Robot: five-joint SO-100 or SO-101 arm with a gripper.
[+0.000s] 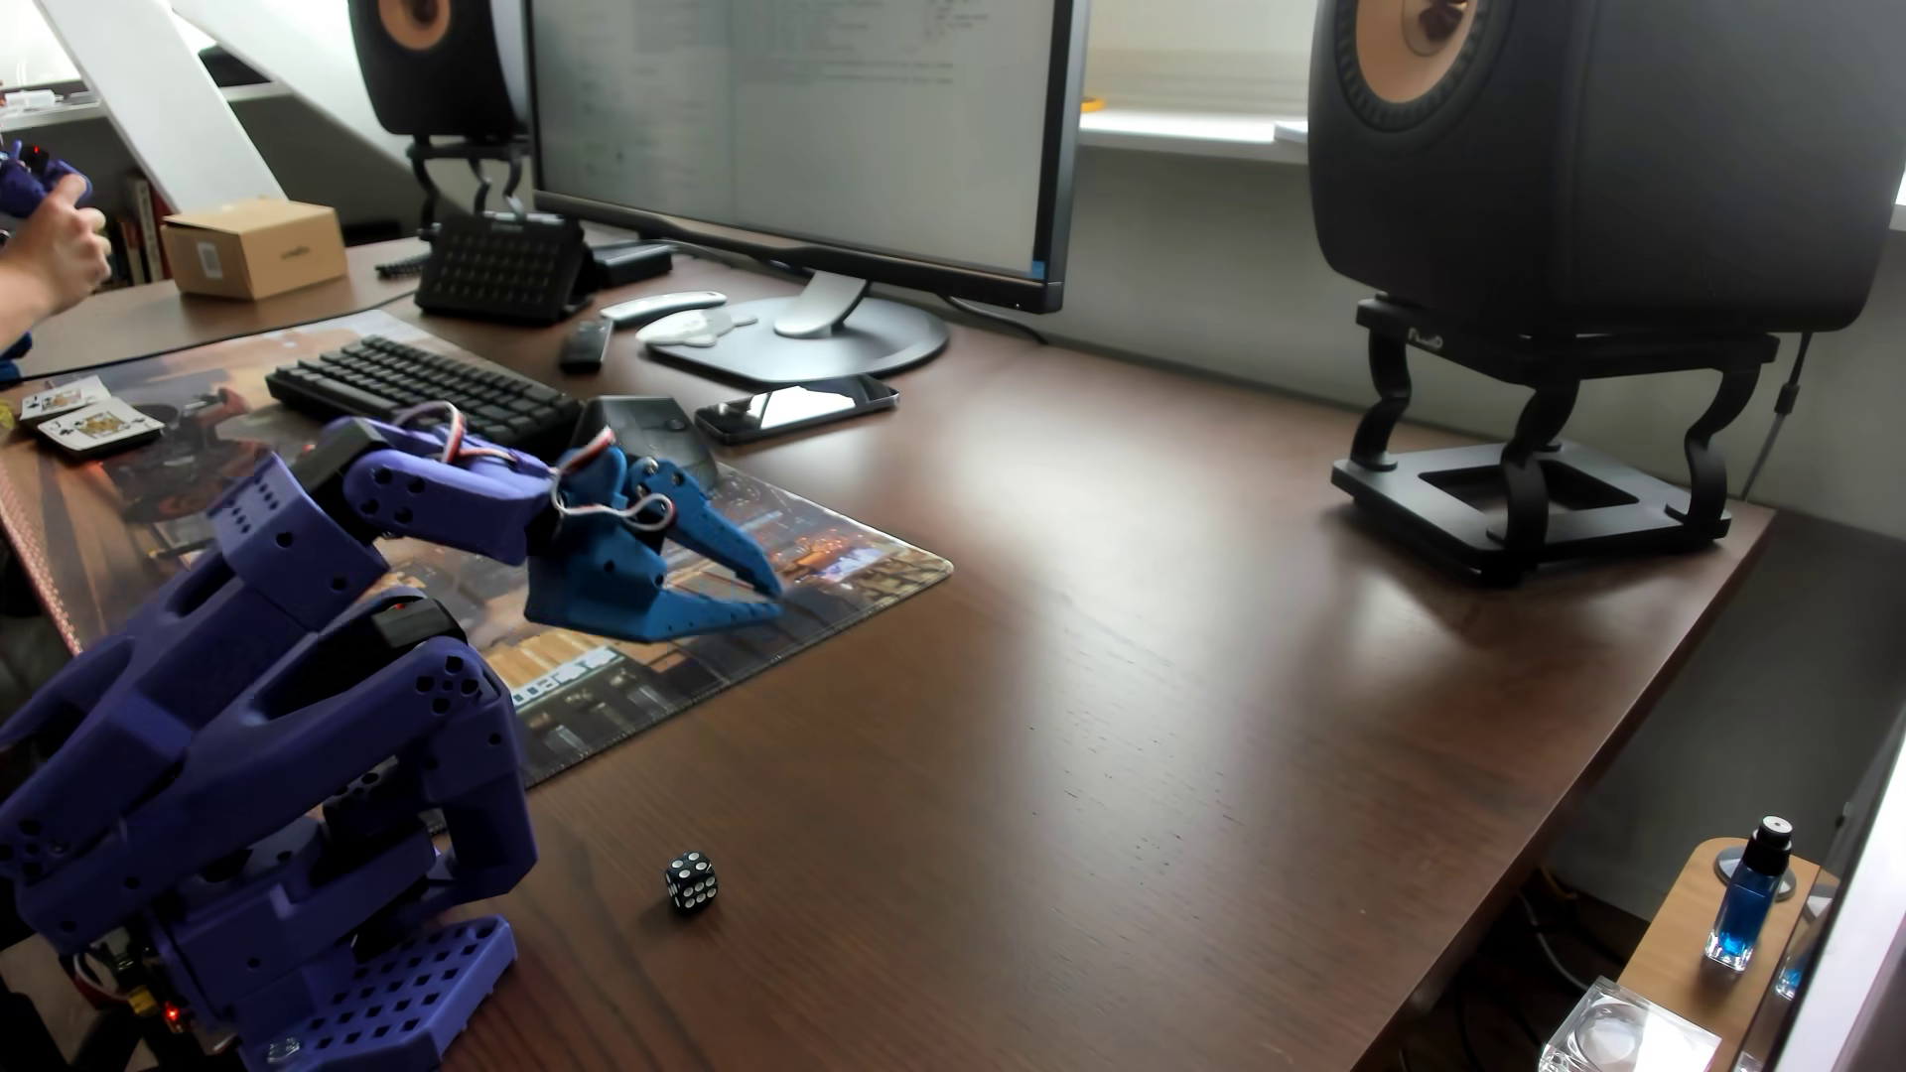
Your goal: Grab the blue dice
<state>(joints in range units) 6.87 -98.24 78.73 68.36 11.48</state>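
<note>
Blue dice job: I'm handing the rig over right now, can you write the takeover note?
End effector: empty, fingers nearly together at the tips with a gap behind, hanging above the printed desk mat.
Small dark navy cube die with white pips: on the bare brown wooden desk, near the purple arm base, well short of the end effector and closer to the camera in the other view.
Done: nothing grasped.
Left: open wider, bring the arm back and down to the die, close, lift.

1 die (pixel 691 882), 2 speakers (pixel 1609 155), 1 monitor (pixel 804 134), 2 kbds (pixel 423 387), 1 phone (pixel 794 407), 1 bottle (pixel 1748 895)
</note>
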